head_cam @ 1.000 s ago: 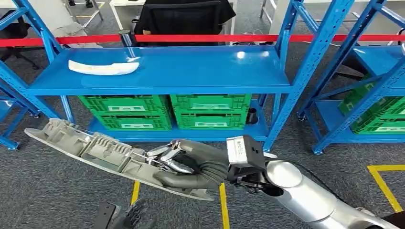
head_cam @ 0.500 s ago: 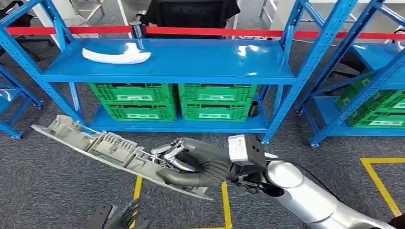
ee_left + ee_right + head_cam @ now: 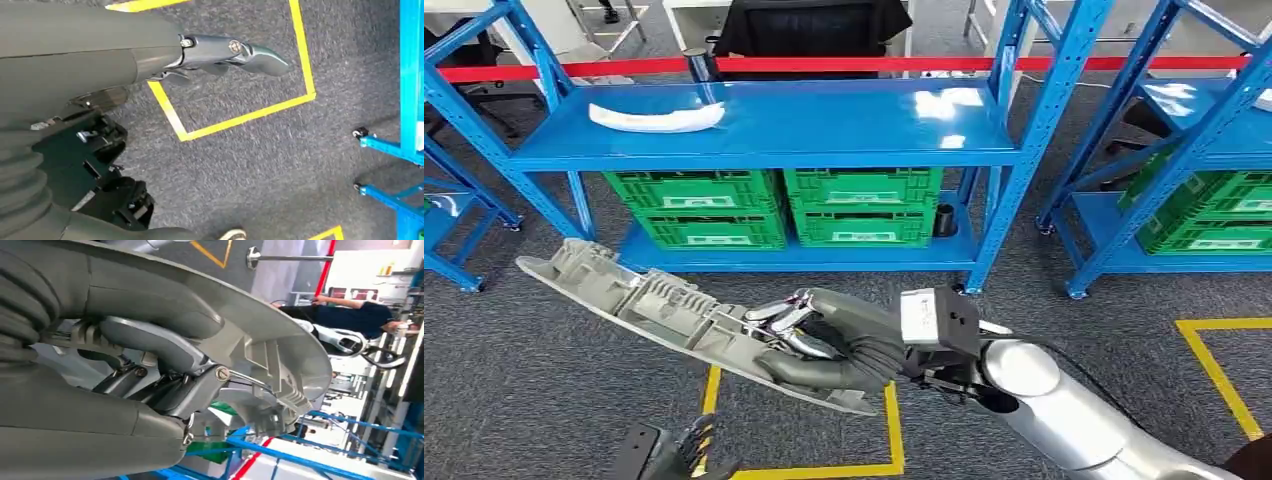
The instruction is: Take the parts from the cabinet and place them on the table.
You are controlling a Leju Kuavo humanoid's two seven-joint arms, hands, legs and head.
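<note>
My right hand (image 3: 824,345) grips a long grey plastic part (image 3: 654,305) by one end, and the part reaches out to the left, low over the carpet. Up close, the fingers (image 3: 150,345) wrap the ribbed inner side of the grey part (image 3: 280,360). A white curved part (image 3: 656,118) lies on the left of the blue cabinet shelf (image 3: 844,135), far ahead of both hands. My left hand (image 3: 674,455) hangs at the bottom edge, holding nothing. Its fingers (image 3: 235,50) stretch out above the carpet.
Green crates (image 3: 714,210) fill the cabinet's lower shelf. A red barrier tape (image 3: 844,65) runs behind it. Another blue rack (image 3: 1204,130) with green crates stands at the right. Yellow lines (image 3: 894,430) mark the grey carpet. A person (image 3: 350,315) stands far off.
The whole picture has shifted, so the camera has moved; more of the yellow floor marking shows. My right hand keeps the same hold on the grey part.
</note>
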